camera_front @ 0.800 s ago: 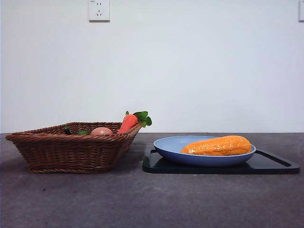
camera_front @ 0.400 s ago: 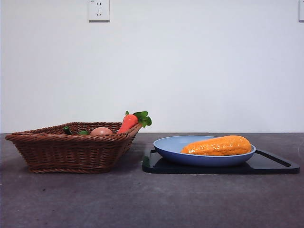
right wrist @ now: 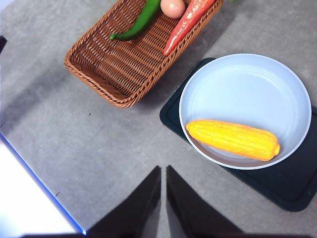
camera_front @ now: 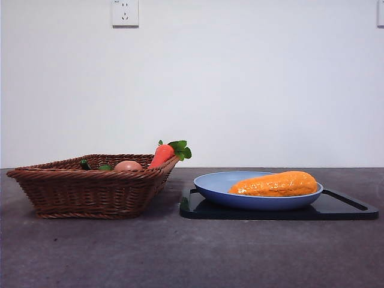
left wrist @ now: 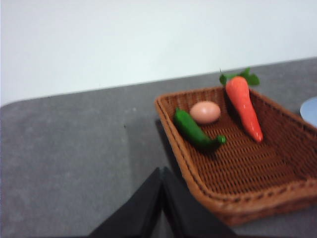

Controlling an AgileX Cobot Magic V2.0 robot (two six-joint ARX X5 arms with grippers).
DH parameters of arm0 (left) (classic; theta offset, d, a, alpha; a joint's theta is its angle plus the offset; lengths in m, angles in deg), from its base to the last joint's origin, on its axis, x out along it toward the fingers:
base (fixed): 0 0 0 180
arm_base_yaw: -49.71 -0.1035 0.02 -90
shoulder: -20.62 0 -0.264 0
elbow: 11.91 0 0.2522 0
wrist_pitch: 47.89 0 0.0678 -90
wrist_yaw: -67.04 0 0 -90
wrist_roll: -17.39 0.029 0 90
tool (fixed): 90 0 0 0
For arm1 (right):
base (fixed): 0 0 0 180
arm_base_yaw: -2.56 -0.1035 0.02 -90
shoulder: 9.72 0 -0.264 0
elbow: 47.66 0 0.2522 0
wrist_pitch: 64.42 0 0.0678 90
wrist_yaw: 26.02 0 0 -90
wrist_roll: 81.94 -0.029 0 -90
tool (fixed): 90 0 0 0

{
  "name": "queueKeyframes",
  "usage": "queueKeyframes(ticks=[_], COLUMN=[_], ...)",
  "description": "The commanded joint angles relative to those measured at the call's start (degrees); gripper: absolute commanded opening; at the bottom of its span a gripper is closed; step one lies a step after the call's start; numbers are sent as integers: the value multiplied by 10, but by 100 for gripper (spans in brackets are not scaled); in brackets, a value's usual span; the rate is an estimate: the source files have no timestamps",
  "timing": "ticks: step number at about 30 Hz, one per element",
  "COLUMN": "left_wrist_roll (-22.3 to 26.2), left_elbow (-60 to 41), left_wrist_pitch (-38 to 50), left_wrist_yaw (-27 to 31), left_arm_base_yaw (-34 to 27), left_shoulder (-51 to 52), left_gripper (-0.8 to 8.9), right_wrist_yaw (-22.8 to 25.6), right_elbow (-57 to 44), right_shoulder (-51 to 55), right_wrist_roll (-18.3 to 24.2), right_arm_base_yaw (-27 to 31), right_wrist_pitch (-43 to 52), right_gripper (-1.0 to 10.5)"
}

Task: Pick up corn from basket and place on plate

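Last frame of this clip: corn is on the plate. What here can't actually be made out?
- Front view: the pepper and egg mostly hidden behind the basket rim.
- Front view: neither arm shows.
- Left wrist view: blurred; the plate cut off by the edge, corn unseen.
- Right wrist view: carrot leaves, egg top cut off.
- Left gripper and right gripper shut, empty.

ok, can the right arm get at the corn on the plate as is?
Probably yes: the corn lies uncovered on the plate, nothing above it, and the right gripper hangs high with shut jaws.
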State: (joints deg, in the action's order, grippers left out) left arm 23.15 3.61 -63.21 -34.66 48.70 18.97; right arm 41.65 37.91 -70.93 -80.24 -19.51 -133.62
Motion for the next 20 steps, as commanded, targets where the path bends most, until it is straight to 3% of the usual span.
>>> queueKeyframes(ticks=[1, 8, 20], left_wrist_roll=[-20, -42, -52], left_elbow=[-16, -16, -16], left_wrist_pitch=[-17, -86, -83], left_wrist_yaw=[2, 2, 1], left_arm_base_yaw=[-2, -2, -2], left_shoulder=[14, 15, 15], left_gripper=[4, 4, 3], right_wrist_yaw=[-1, -1, -1], right_elbow=[5, 5, 5], right_shoulder=[-5, -5, -5], right_wrist_roll=[3, 3, 3], right_arm_base_yaw=[-2, -2, -2], right_wrist_pitch=[4, 6, 20], right_gripper=[2, 2, 2])
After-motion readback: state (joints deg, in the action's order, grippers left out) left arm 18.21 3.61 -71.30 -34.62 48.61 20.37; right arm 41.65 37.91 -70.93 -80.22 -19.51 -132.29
